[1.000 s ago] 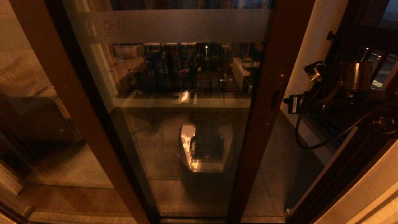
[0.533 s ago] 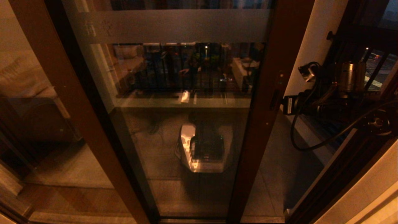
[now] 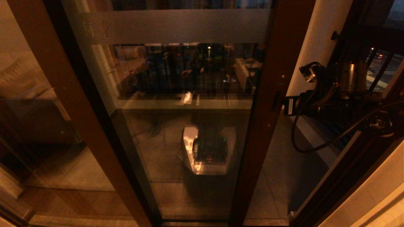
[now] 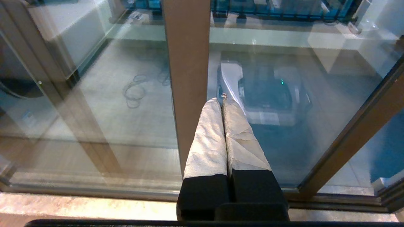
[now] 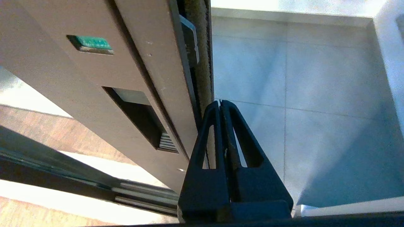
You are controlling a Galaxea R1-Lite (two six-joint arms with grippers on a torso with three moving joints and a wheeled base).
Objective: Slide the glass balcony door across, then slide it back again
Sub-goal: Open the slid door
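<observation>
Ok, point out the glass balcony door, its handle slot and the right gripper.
glass balcony door (image 3: pixel 268 78), head view, right frame stile.
handle slot (image 5: pixel 139 121), right wrist view, dark recess.
right gripper (image 5: pixel 220 104), right wrist view, between closed fingertips.

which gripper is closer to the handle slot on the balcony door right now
Right. The right gripper, fingers shut, sits at the glass balcony door's edge beside the handle slot. The left gripper, also shut, faces the frame post away from the slot.

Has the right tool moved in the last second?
Yes. In the head view the right tool has shifted left against the fixed white wall, and its closed tips now press the edge of the glass balcony door.
</observation>
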